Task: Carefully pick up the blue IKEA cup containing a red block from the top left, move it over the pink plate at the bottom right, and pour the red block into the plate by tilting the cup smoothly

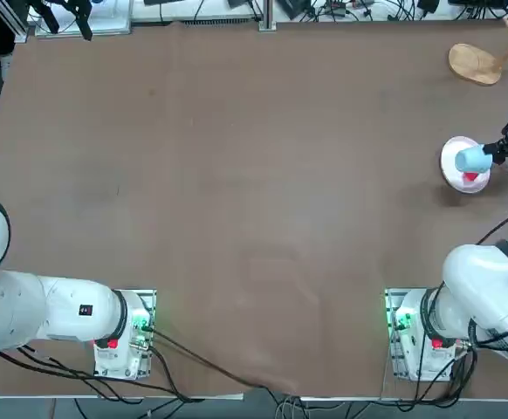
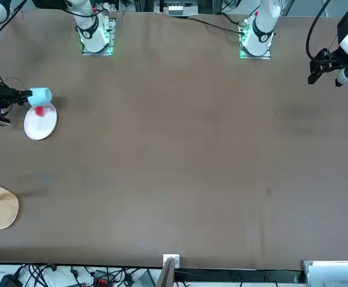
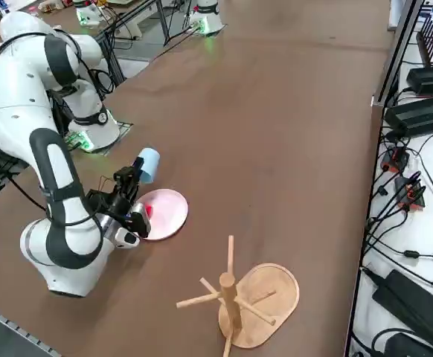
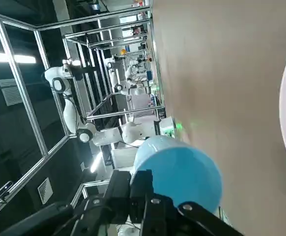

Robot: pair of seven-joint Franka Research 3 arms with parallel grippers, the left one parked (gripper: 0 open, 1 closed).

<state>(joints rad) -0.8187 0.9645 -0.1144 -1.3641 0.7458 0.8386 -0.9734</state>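
Top view: blue cup [image 1: 475,159] is gripped by the closed right gripper [image 1: 496,154], tilted above the pink plate [image 1: 450,164]; red block [image 1: 470,176] is seen at the plate.

One cup [image 1: 474,160], one plate [image 3: 170,213], one red block [image 1: 470,176], one wooden rack [image 3: 282,296].

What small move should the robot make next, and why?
Probably turn the right claw back to bring the blue cup upright: the cup lies tipped on its side above the pink plate, and the red block is already out, over the plate.
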